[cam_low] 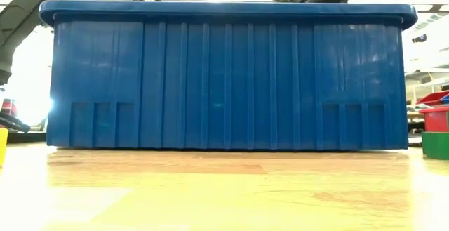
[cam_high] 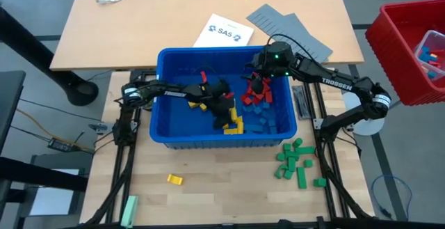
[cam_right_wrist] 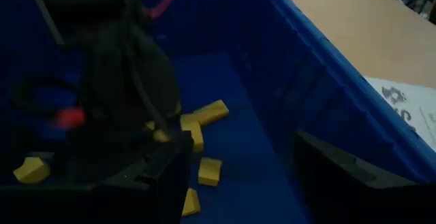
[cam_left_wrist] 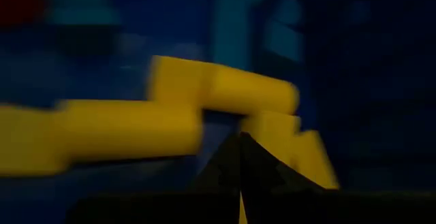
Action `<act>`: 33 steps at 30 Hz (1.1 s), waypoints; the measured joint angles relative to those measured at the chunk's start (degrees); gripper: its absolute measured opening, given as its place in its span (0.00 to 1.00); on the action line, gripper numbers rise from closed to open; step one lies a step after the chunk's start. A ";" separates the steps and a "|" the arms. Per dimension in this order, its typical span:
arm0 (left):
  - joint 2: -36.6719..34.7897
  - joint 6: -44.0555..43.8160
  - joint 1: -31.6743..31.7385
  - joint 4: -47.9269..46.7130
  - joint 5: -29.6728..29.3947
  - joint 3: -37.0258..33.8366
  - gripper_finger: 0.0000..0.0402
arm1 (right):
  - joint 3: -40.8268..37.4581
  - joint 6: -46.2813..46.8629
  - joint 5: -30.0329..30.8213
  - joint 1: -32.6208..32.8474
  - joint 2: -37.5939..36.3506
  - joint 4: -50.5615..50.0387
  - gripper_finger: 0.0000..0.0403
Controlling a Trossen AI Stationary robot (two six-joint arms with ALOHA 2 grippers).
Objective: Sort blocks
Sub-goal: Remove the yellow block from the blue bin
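Note:
The blue bin (cam_high: pixel 167 97) (cam_low: pixel 224 83) holds yellow blocks (cam_high: pixel 235 124) (cam_left_wrist: pixel 122 132), red blocks (cam_high: pixel 254 98) and blue blocks (cam_high: pixel 265 122). My left gripper (cam_high: pixel 226 112) (cam_left_wrist: pixel 240 141) reaches into the bin from the table's left. It is shut, slanting down just over the yellow blocks. My right gripper (cam_high: pixel 257 84) (cam_right_wrist: pixel 242 139) hangs open above the red blocks, with nothing between its fingers. Several green blocks (cam_high: pixel 295 161) lie on the table near the bin's right front corner. One yellow block (cam_high: pixel 174 179) lies alone in front of the bin. My left gripper has its shut fingertips (cam_left_wrist: pixel 231 157) right at the yellow blocks (cam_left_wrist: pixel 272 125) on the bin's floor. I cannot tell whether they touch them. Nothing shows pinched between the fingers.
A red bin (cam_high: pixel 389 44) with more blocks stands at the far right. Grey ridged panels (cam_high: pixel 292 30) and a printed sheet (cam_high: pixel 222 31) lie behind the blue bin. A pale green bar (cam_high: pixel 130 208) lies at the near left. The bin's walls enclose my left gripper.

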 joint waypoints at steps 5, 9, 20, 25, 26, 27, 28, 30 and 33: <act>3.09 0.64 -0.39 0.26 7.77 -0.01 0.01 | 0.00 -0.19 -0.32 -0.04 0.00 0.39 0.59; 4.19 0.63 -0.46 1.38 4.07 0.26 0.01 | 0.00 -0.22 -0.19 -0.07 0.00 0.37 0.59; 3.00 0.83 0.73 1.78 -22.33 3.20 0.01 | 0.00 0.00 -0.16 -0.05 0.00 0.32 0.59; 3.04 1.18 0.16 -10.92 -32.54 8.69 0.01 | 0.00 0.02 -0.16 -0.05 0.00 0.02 0.59; 2.99 1.29 0.20 -13.70 -32.99 9.86 0.01 | 0.00 0.02 -0.16 -0.05 0.00 -0.01 0.59; 2.99 1.94 0.17 -15.80 -32.82 11.07 0.01 | 0.00 0.02 -0.16 -0.05 0.00 -0.03 0.59; 2.66 2.33 0.10 -17.97 -32.76 12.62 0.01 | 0.00 0.02 -0.16 -0.05 0.00 -0.04 0.59; 1.21 2.87 -0.14 -23.98 -32.73 15.56 0.01 | 0.00 0.02 -0.16 -0.05 0.00 -0.13 0.59; -1.92 3.80 -0.28 -30.66 -33.07 18.83 0.01 | 0.00 0.01 -0.46 -0.03 0.00 -0.04 0.59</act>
